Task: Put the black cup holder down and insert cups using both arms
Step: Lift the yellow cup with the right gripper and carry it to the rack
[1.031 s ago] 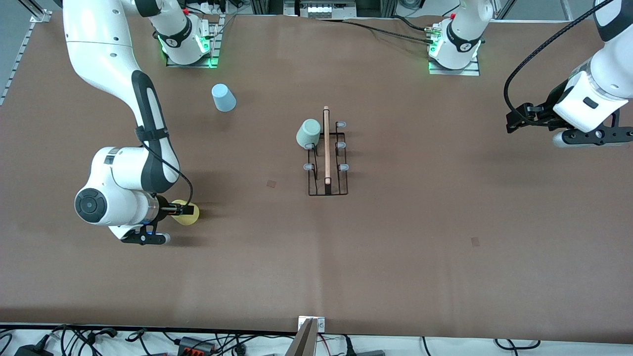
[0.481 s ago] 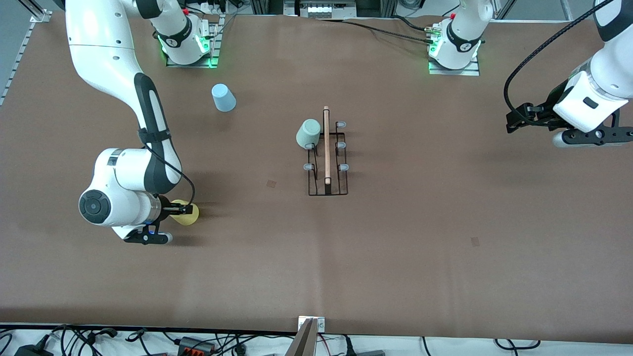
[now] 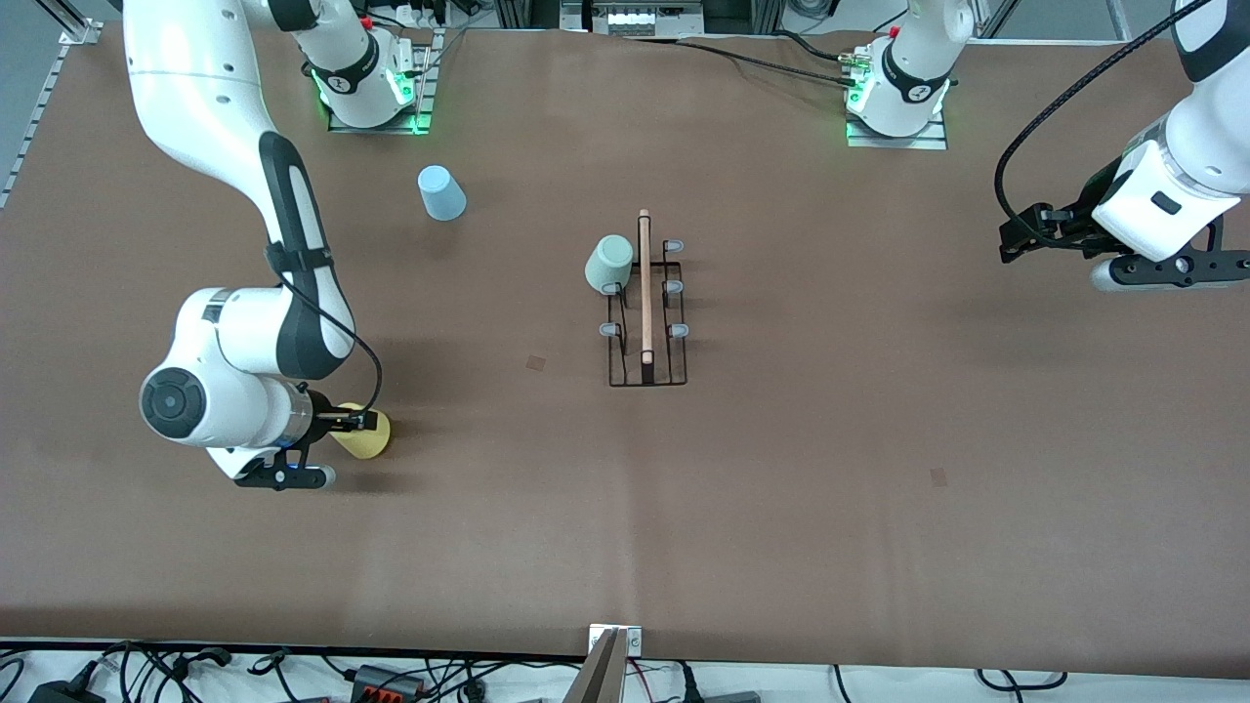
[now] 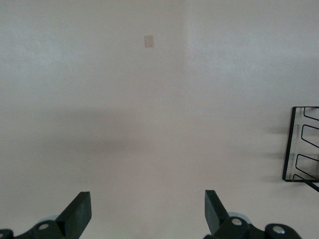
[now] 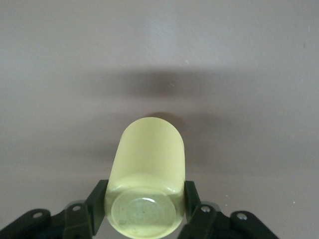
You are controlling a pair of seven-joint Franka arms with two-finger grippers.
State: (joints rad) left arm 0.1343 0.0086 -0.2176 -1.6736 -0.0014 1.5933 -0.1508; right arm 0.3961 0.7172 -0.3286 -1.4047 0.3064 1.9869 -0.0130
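Fingers of your right gripper (image 5: pixel 144 204) clamp the yellow cup (image 5: pixel 147 184) near its base: light, slick plastic, so squeeze gently. The rack (image 3: pixel 645 312) sits toward two o'clock. The left gripper (image 4: pixel 147 211) waits open.

The right gripper (image 3: pixel 363 422) has clamped its fingers on the yellow cup (image 3: pixel 367 435) and drawn it slightly toward the tabletop's front-camera edge and the right arm's end, lifting it tilted.

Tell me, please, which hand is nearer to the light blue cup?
Right. The right hand grips the yellow cup at the light blue cup's end; the left hand waits, open, at the table's left-arm end.
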